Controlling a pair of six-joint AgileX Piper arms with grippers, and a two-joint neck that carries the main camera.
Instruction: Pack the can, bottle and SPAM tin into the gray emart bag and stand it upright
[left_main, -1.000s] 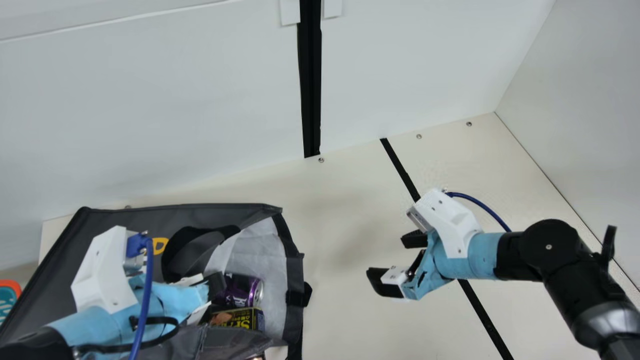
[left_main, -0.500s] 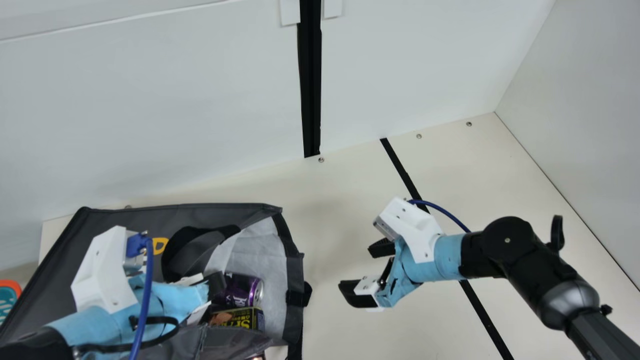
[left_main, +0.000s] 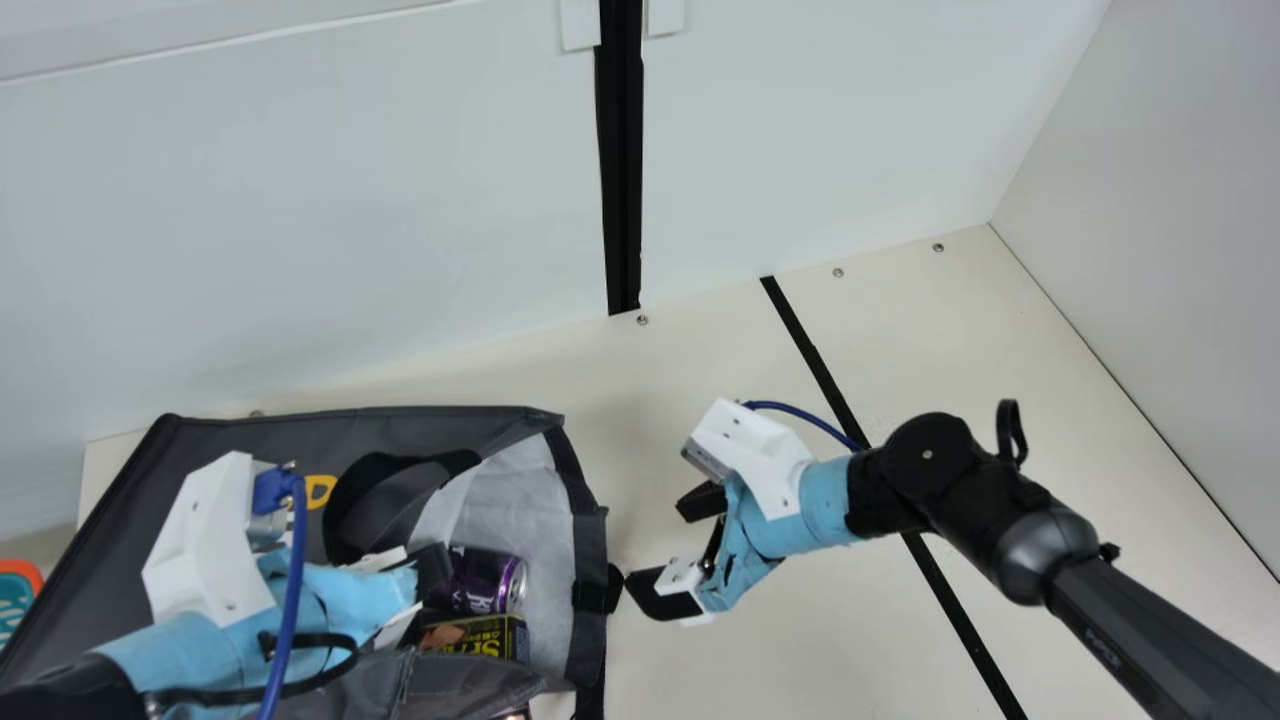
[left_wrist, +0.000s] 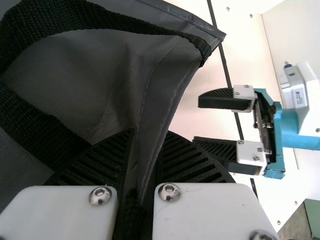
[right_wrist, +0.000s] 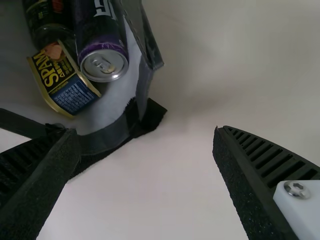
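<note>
The gray bag (left_main: 480, 425) lies on its side at the main view's left, its mouth facing right. My left gripper (left_main: 432, 578) is over it; in the left wrist view this gripper (left_wrist: 150, 145) is shut on a fold of bag fabric. Inside the mouth lie the purple can (left_main: 487, 580) and SPAM tin (left_main: 490, 637). The right wrist view shows the dark bottle (right_wrist: 46, 17) beside the can (right_wrist: 102, 47), with the tin (right_wrist: 62, 80) against them. My right gripper (left_main: 660, 548) stands open just right of the bag's rim; between this gripper's (right_wrist: 145, 134) fingers is no object.
An orange and teal object (left_main: 15, 590) stands at the main view's left edge. White walls (left_main: 300, 230) close off the back and right. A black strip (left_main: 815, 355) crosses the cream table (left_main: 760, 660), whose surface is bare right of the bag.
My right gripper has moved left across the table towards the bag's mouth, staying open. My left arm, the bag and its contents have kept still.
</note>
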